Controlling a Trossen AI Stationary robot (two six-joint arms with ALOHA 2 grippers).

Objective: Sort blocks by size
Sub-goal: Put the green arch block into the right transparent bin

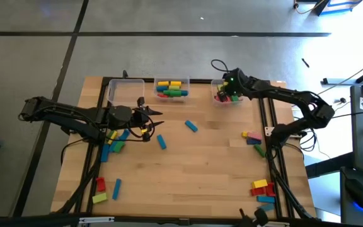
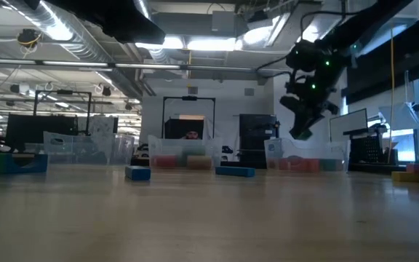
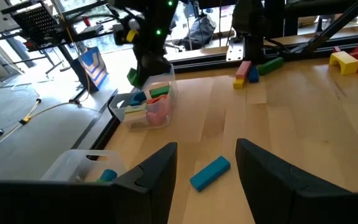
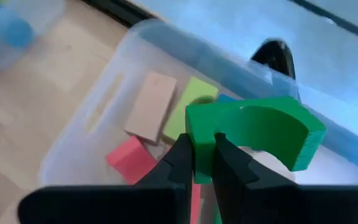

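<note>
Green arched block [image 4: 253, 134] (bright), pink block [image 4: 129, 158], clear bin [image 4: 98, 99].

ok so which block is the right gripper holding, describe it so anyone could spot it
Find the clear bin at the table's far right corner. Right above it, the right gripper pinches a green block. Unlike the flat blocks in the bin, it is arch-shaped and off the surface.

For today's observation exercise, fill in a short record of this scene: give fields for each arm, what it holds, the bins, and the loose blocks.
Right gripper: above the right bin, jaws shut on a green arch block
Left gripper: over the table's left side, jaws open, holding nothing
Right bin contents: pink, red and green blocks
Middle bin: several blocks
Left bin: contents unclear
Loose blocks: blue block ahead of the left gripper; clusters by the table's left and right edges
</note>
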